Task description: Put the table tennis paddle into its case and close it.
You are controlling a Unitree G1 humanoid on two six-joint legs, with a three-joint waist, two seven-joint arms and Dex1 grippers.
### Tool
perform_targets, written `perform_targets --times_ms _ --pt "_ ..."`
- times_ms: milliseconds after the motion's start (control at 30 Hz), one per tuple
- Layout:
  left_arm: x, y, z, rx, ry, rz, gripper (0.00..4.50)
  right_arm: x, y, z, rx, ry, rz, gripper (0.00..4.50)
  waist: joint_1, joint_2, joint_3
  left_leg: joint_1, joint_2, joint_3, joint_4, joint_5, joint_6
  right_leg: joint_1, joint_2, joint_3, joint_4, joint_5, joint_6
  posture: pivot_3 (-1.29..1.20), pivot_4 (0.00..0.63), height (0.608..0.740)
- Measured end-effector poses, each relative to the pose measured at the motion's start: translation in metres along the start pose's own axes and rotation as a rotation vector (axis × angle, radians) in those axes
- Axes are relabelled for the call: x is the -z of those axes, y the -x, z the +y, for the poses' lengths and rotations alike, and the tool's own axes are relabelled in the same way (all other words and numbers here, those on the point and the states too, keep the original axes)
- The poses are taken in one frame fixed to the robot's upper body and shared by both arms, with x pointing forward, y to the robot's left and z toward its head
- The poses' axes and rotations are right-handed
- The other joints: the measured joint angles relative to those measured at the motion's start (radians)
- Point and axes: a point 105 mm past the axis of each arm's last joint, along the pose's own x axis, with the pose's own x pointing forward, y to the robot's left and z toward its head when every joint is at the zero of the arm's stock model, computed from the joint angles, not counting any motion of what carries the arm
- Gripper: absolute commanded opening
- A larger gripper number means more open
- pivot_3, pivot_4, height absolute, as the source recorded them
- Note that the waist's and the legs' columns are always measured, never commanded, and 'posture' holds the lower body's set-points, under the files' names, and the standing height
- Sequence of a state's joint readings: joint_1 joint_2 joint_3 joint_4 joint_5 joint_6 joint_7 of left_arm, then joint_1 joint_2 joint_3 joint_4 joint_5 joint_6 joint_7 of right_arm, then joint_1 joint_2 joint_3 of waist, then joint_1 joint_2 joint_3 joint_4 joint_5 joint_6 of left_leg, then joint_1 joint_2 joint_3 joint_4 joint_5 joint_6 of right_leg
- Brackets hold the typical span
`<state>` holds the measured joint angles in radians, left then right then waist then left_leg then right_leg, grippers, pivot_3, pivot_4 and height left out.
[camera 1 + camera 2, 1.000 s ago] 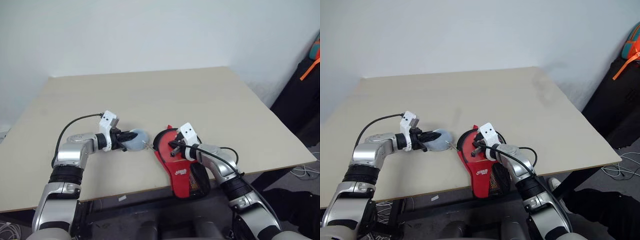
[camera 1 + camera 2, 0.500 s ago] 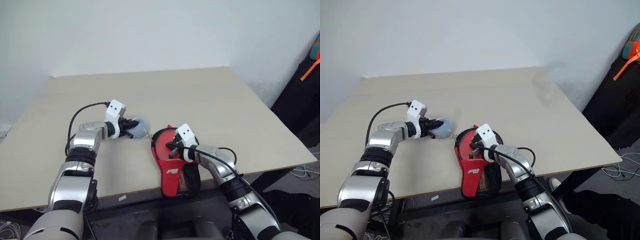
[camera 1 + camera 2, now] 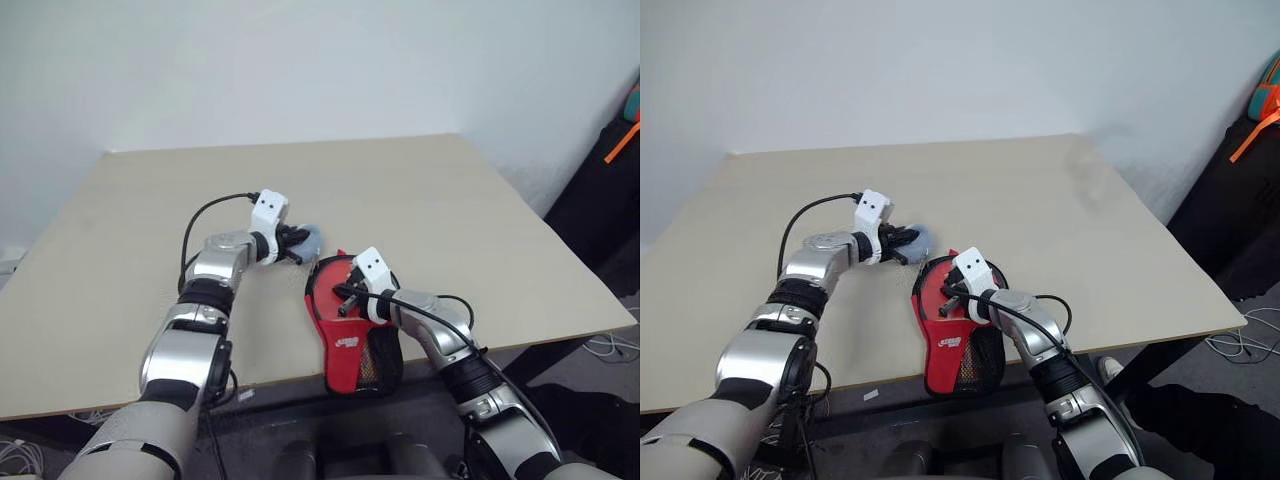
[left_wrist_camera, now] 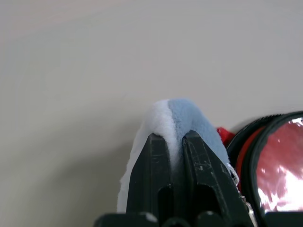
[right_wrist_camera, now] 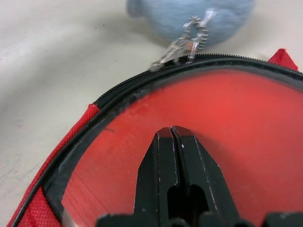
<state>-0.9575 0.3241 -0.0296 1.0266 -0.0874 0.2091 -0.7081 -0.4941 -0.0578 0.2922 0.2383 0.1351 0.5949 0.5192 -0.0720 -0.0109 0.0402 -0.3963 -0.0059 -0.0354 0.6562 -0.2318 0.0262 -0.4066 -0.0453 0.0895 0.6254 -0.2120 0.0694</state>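
Observation:
The case [image 3: 352,338] lies near the table's front edge, its round head toward the middle and its black mesh neck over the edge. My right gripper [image 5: 171,131] is shut, its tips resting on the clear front [image 5: 246,109]. Red shows behind that front, and I cannot tell the table tennis paddle apart from it. My left gripper [image 4: 174,138] is shut on a small pale blue-grey wad [image 4: 189,118] just beyond the case's head. A little metal chain [image 5: 187,40] joins the wad to the zip at the black trim.
The beige table [image 3: 400,190] stretches wide behind and to both sides of the case. Its front edge runs right under the case's neck. Dark bags with an orange strap [image 3: 620,140] stand on the floor at the right.
My left gripper has carried the wad to the right and away from the front edge, round the case's head. The case shifted slightly. The right gripper stayed put on the clear front.

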Motion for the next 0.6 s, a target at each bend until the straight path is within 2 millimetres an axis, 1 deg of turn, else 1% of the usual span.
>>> perform_targets --times_ms 133,367,500,600 --pt "-0.009 -0.006 0.001 -0.028 -0.032 -0.001 0.03 0.0 0.0 0.001 0.0 -0.001 0.001 0.0 0.0 0.0 0.0 0.0 0.0 0.0 0.0 0.0 0.0 0.0 0.0 0.0 0.0 0.0 0.0 0.0 0.0 0.74" --pt "-0.009 -0.01 0.007 -0.101 -0.056 0.03 0.03 0.0 0.001 0.001 -0.001 -0.003 0.002 0.0 0.0 0.0 0.0 0.0 0.0 0.0 0.0 0.0 0.0 0.0 0.0 0.0 0.0 0.0 0.0 0.0 0.0 0.74" --pt "-0.011 -0.015 0.003 -0.107 -0.079 0.025 0.03 0.0 0.001 0.001 -0.001 -0.004 0.003 0.0 0.0 0.0 0.0 0.0 0.0 -0.001 0.0 0.0 0.0 0.0 0.0 0.0 0.0 0.0 0.0 0.0 0.0 0.74" --pt "-0.016 -0.021 -0.002 -0.119 -0.112 0.024 0.03 0.0 0.001 0.003 -0.003 -0.003 0.001 0.0 0.001 0.0 0.0 -0.001 -0.001 -0.001 0.002 0.0 0.0 0.001 0.0 -0.001 0.0 0.0 0.0 0.0 0.0 0.74"
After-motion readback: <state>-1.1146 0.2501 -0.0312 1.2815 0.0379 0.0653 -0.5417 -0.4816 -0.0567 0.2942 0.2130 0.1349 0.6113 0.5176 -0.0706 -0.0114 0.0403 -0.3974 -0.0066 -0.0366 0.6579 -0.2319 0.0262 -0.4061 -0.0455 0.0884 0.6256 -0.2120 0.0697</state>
